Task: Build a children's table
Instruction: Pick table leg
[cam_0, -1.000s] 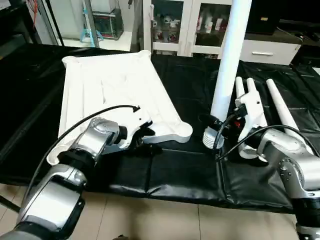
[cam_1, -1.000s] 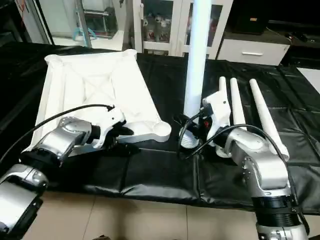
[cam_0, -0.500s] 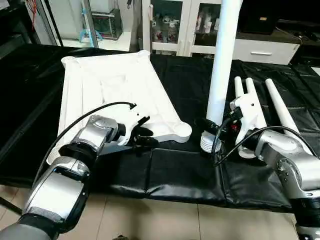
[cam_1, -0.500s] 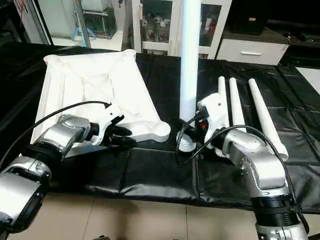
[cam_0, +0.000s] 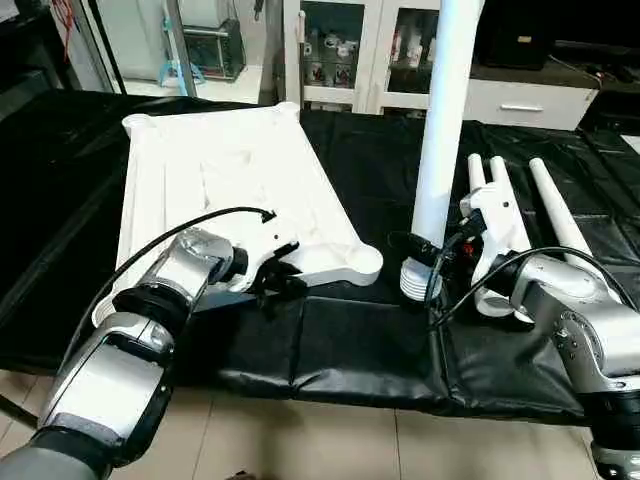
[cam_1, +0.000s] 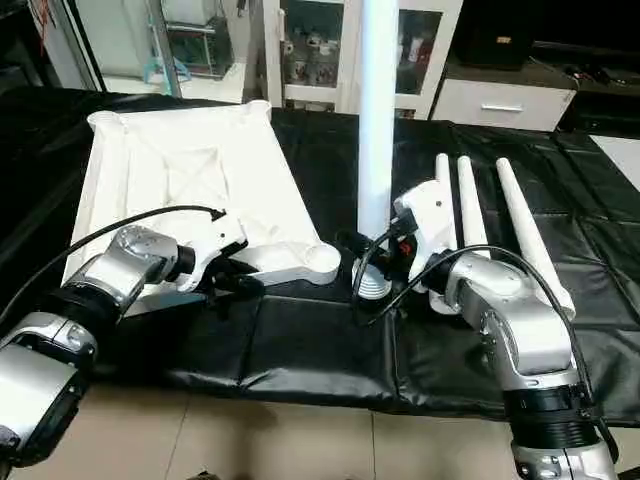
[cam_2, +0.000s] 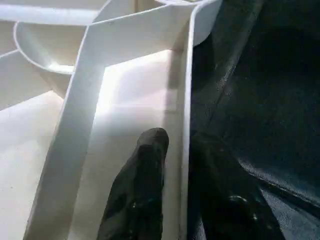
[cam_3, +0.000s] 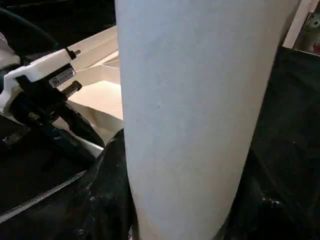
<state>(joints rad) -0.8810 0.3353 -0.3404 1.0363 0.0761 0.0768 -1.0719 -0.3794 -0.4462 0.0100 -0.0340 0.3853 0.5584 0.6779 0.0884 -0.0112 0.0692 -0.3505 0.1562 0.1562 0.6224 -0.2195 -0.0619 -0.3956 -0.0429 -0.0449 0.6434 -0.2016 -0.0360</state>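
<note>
- The tabletop (cam_0: 235, 190) is smooth white plastic, lying underside up on the black work table (cam_0: 350, 345); we note raised ribs across it and rounded sockets at its corners.
- The near socket corner (cam_0: 358, 262) of the tabletop sits close to the work table's front edge, with a strip of wrinkled black cover between.
- Our left gripper (cam_0: 283, 283) is at the tabletop's near short edge. The left wrist view shows what the head views do not: one black finger (cam_2: 142, 185) inside the thin white rim wall, the other outside on the black cover, so the rim is clamped between them.
- Our right gripper (cam_0: 418, 248) holds one leg (cam_0: 445, 120) upright, just right of the tabletop's near socket corner. The leg is a smooth white tube with a ribbed base end (cam_0: 413, 282) held above the cover.
- In the right wrist view the tube stands between the black fingers, which grip its sides.
- Three more legs (cam_0: 555, 215) lie side by side, beyond the upright leg from the tabletop.
- Open black cover lies between the tabletop's right edge and the upright leg.
</note>
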